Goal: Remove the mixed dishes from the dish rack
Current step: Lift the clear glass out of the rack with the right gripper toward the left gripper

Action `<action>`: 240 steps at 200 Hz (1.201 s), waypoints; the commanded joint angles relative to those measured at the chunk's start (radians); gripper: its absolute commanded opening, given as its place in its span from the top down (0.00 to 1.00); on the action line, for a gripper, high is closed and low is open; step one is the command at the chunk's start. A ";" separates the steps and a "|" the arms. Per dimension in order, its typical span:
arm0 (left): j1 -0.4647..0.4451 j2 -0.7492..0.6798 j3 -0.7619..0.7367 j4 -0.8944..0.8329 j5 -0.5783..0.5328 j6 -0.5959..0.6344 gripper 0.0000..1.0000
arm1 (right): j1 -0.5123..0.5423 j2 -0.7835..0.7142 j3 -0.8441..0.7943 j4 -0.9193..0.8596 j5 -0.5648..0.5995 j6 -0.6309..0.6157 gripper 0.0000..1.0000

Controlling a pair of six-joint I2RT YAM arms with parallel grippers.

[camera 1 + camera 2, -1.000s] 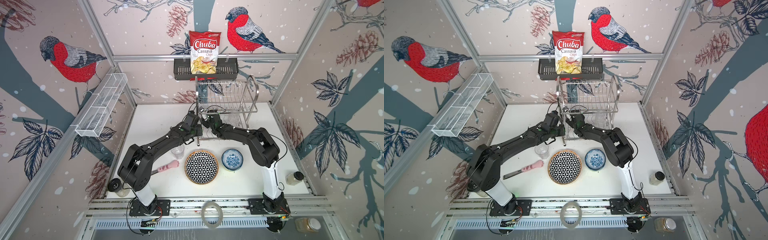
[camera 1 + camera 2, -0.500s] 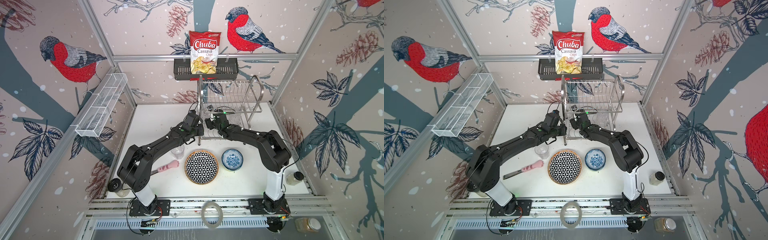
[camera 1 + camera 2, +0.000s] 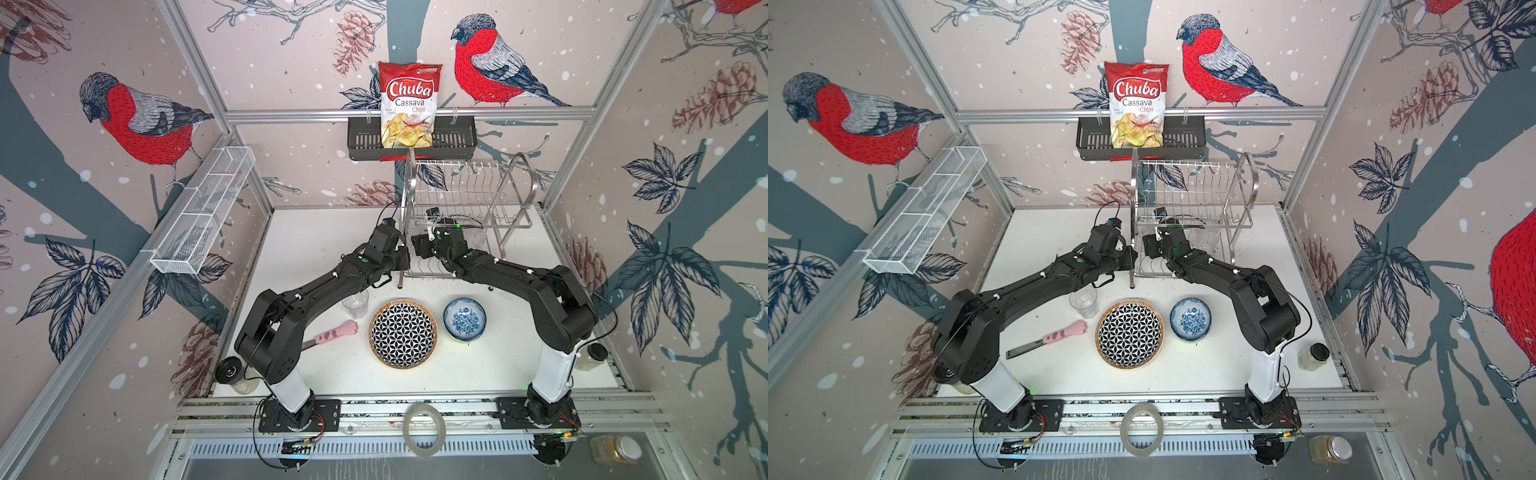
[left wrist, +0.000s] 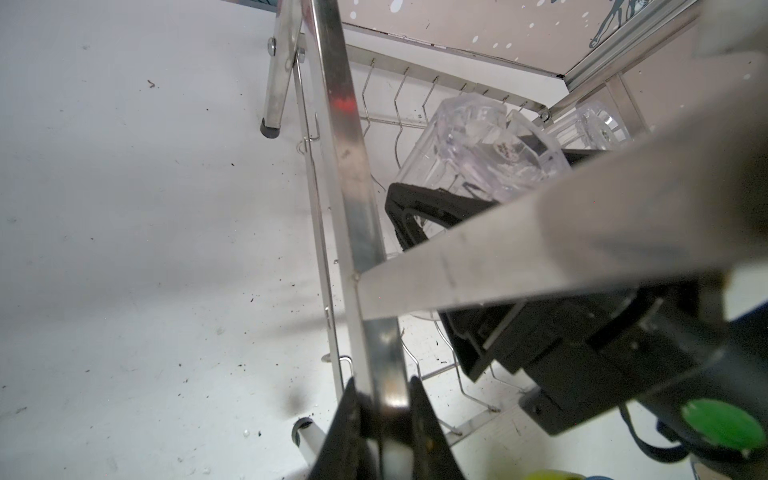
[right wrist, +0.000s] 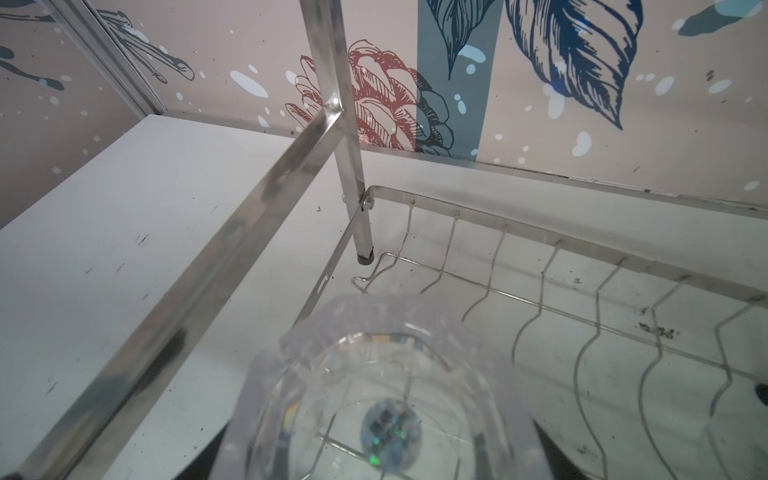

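Note:
The steel dish rack (image 3: 465, 195) (image 3: 1192, 187) stands at the back of the table. My left gripper (image 3: 405, 259) (image 4: 384, 415) is shut on its front left post (image 4: 353, 199). My right gripper (image 3: 419, 247) (image 5: 382, 457) reaches into the lower tier and is shut on a clear glass (image 5: 386, 395) (image 4: 478, 153). A second clear glass (image 3: 478, 237) (image 4: 598, 129) sits further along the same tier. On the table in both top views lie a third glass (image 3: 355, 303), the black-white geometric plate (image 3: 403, 334) and the blue-floral bowl (image 3: 464, 320).
A pink paw-handled utensil (image 3: 334, 334) lies left of the plate. The black wall basket (image 3: 411, 141) with a chips bag hangs just above the rack. A white mesh basket (image 3: 203, 216) lines the left wall. Jars (image 3: 590, 357) (image 3: 232, 374) stand at the front corners.
The rack's right side has shifted to the right in the top views. The right arm's elbow has swung out to the right. The left arm has hardly moved.

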 commanded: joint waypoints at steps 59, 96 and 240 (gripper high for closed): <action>0.005 0.013 -0.003 -0.067 -0.053 -0.002 0.91 | 0.094 0.049 0.016 0.063 0.194 -0.100 0.79; 0.005 0.020 -0.001 -0.073 -0.055 -0.003 0.91 | 0.108 0.055 -0.043 0.096 0.217 -0.081 0.80; 0.011 0.014 0.001 -0.086 -0.060 -0.014 0.91 | 0.031 -0.221 -0.303 0.217 0.073 0.268 0.81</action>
